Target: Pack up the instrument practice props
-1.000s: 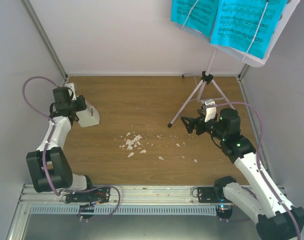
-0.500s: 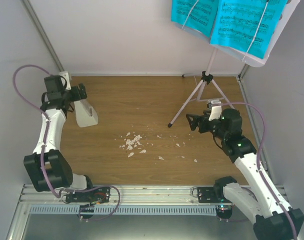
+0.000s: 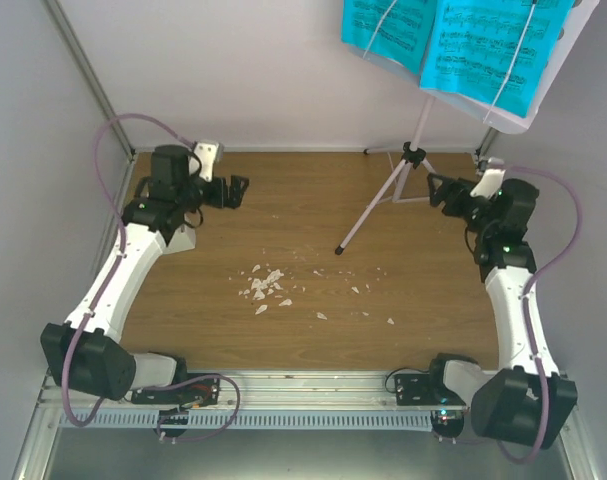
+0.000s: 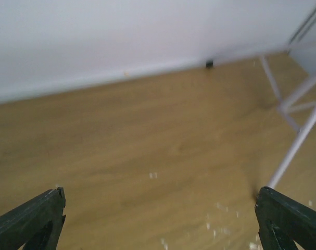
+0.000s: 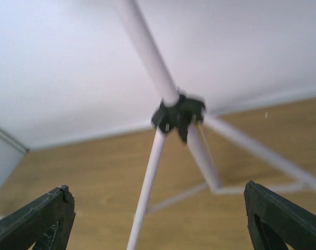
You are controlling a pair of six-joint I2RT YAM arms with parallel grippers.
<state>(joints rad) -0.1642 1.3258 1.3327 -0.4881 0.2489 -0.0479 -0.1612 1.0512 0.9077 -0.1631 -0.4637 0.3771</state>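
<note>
1. Right pincer [image 3: 436, 188] is hovering wide open and empty just beside the music stand [image 3: 419, 120] at the desk's [image 3: 313, 210] far right corner; it should be centring on the pole above the black hub [image 5: 178, 115] before closing.
2. Left pincer [image 3: 235, 190] is gaping open, holding nothing, near the far left corner.

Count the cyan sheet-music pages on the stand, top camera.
2. Both lie on the pale-lilac perforated stand plate, top right: left cyan sheet-music page, right cyan sheet-music page. More may hide behind them.
</note>
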